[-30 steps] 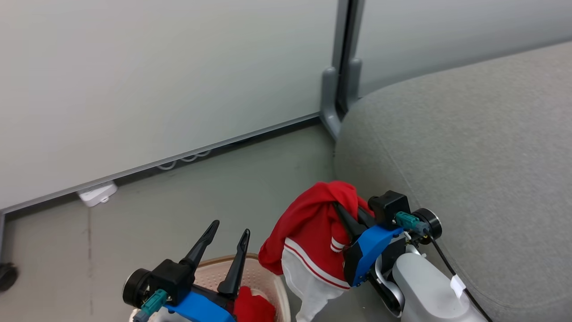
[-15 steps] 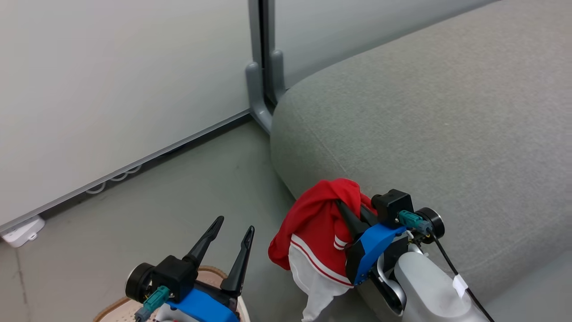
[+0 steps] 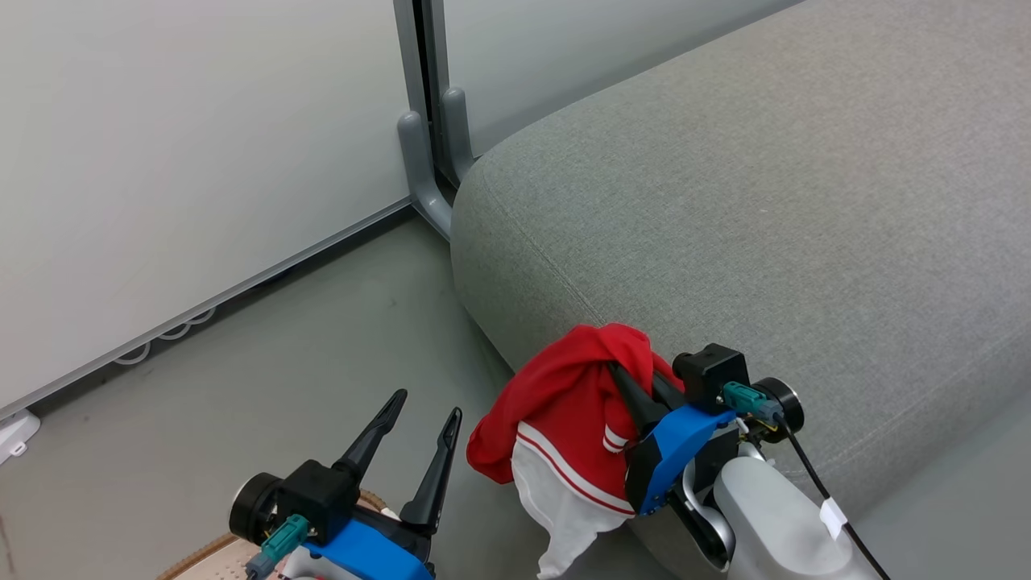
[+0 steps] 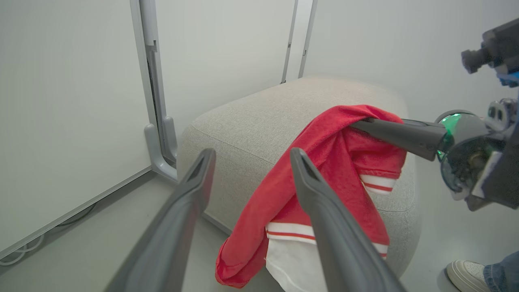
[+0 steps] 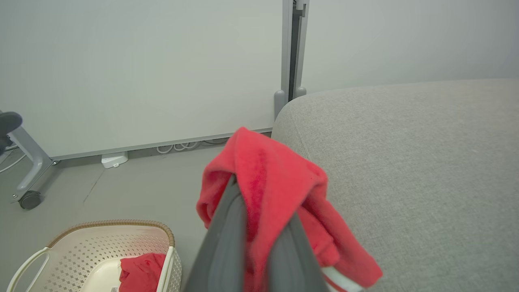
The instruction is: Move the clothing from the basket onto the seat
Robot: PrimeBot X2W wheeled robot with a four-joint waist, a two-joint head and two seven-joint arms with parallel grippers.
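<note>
A red garment [image 3: 568, 403] with white stripes and a white hem hangs from my right gripper [image 3: 624, 379], which is shut on it in the air beside the seat's near corner. The same garment [image 4: 324, 178] drapes in front of the grey seat [image 4: 259, 117] in the left wrist view. The big grey seat [image 3: 765, 209] spreads to the right. My left gripper [image 3: 427, 407] stands open and holds nothing, above the basket's brown rim [image 3: 197, 554]. In the right wrist view the cream basket [image 5: 97, 247] sits on the floor with a second red garment [image 5: 140, 271] inside.
A grey partition post and foot [image 3: 423, 153] stands by the seat's far corner, against a pale wall. Cables [image 3: 161, 342] and a white box [image 3: 12, 435] lie along the wall base. A chair castor [image 5: 30, 199] sits at the left. A person's shoe [image 4: 466, 275] is beside the seat.
The head camera has swung right, so the seat fills more of the view and the basket has slid almost out at the bottom left. Both grippers have moved sideways and turned.
</note>
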